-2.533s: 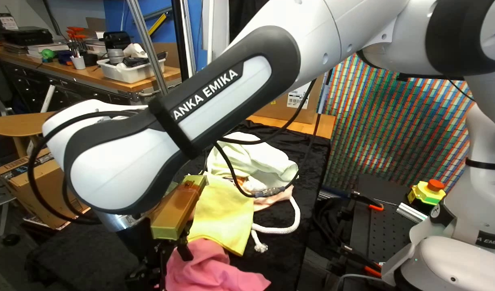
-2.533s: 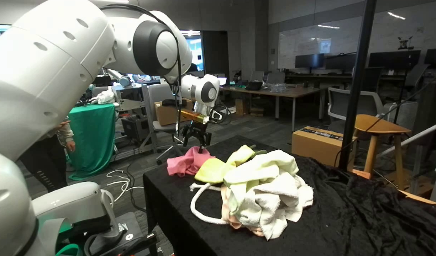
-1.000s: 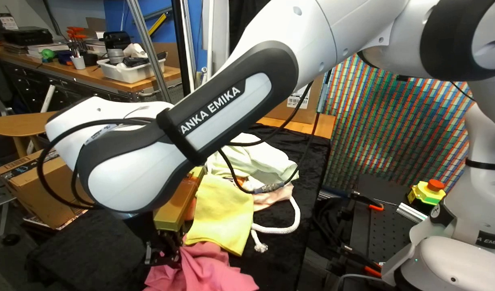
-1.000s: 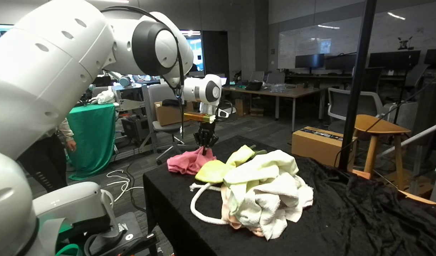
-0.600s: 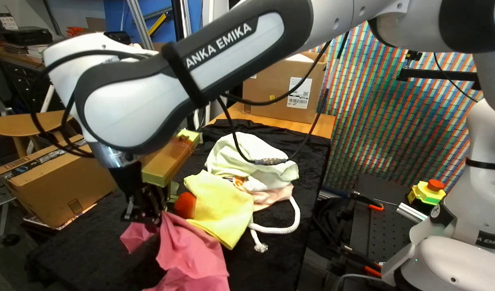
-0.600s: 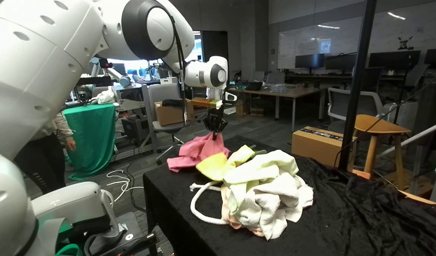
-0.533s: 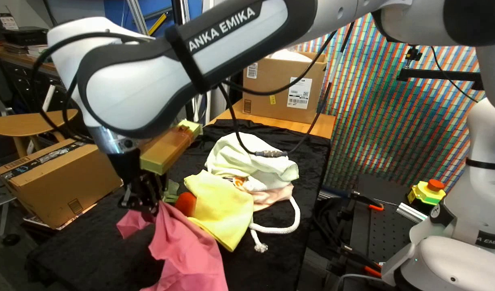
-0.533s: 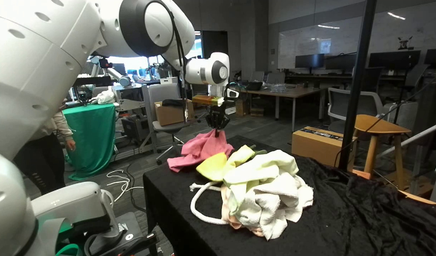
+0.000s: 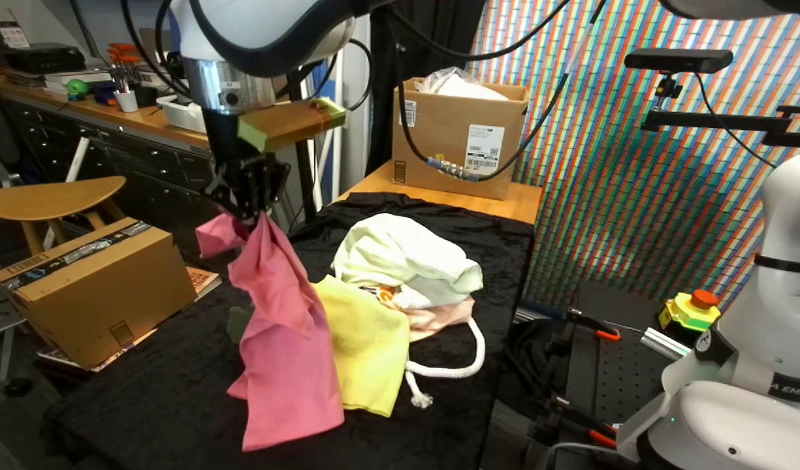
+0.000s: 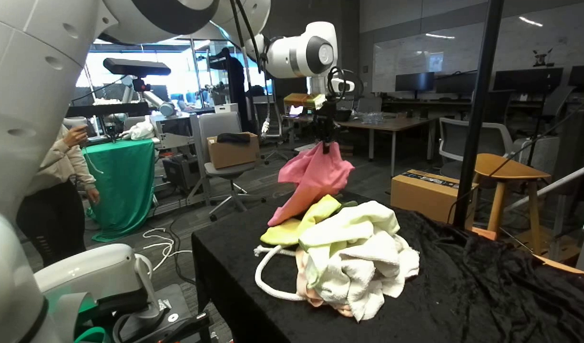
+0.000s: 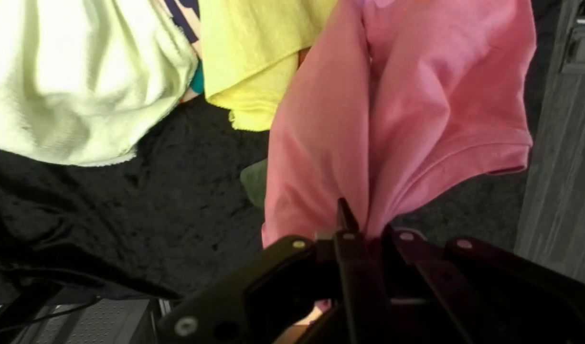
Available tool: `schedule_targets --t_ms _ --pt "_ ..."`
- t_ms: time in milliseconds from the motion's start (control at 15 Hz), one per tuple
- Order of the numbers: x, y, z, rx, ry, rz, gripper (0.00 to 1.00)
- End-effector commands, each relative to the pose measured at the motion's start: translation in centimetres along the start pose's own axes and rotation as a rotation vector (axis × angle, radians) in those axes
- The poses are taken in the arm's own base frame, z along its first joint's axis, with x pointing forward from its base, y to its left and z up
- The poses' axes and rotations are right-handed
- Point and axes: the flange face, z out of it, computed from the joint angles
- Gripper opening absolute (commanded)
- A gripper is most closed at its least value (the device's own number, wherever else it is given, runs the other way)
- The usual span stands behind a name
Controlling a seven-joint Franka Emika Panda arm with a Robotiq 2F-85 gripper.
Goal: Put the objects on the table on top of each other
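I have the pink cloth [image 9: 288, 352] hanging over the black table [image 9: 171, 405], its long axis running steeply downward; in an exterior view it slants slightly, top to the left, hem to the right and near, and I can't tell whether that hem touches anything below. My gripper [image 11: 368, 231] points down, its jaws pinched together on a gathered fold at the cloth's upper end. Just right of it in an exterior view, the yellow cloth [image 9: 367, 346] lies partly hidden behind the pink; farther right the pale green cloth [image 9: 406, 251] sits crumpled, with a white rope [image 9: 448, 372] curling out on the near side. In an exterior view I see the white cloth [image 10: 361, 271] heaped against the pale green one. At the far end an open cardboard box [image 9: 448, 137] holds something white, and on the bench [image 9: 142, 123] at far left a white tray [image 9: 181, 115] is mostly hidden behind the arm [image 9: 269, 26], so its contents escape me.
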Motion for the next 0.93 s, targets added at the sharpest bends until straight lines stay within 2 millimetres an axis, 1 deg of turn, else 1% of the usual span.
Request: schedule_targets --t_ms 0,267,467,533,667,800,867 --pt "0.4 4.1 -4.3 0.043 0.071 0.136 0.02" --pt "1.3 8.3 -7.1 0.068 0.135 0.291 0.02" --pt "1.7 10.7 -8.6 0.08 0.178 0.406 0.02" --pt "1.7 11.5 -9.4 0.092 0.188 0.441 0.02" --pt "2.0 12.6 -10.2 0.115 0.218 0.504 0.02" --pt "2.0 13.4 -11.5 0.135 0.252 0.551 0.02" --pt "2.0 13.6 -11.9 0.141 0.268 0.568 0.02"
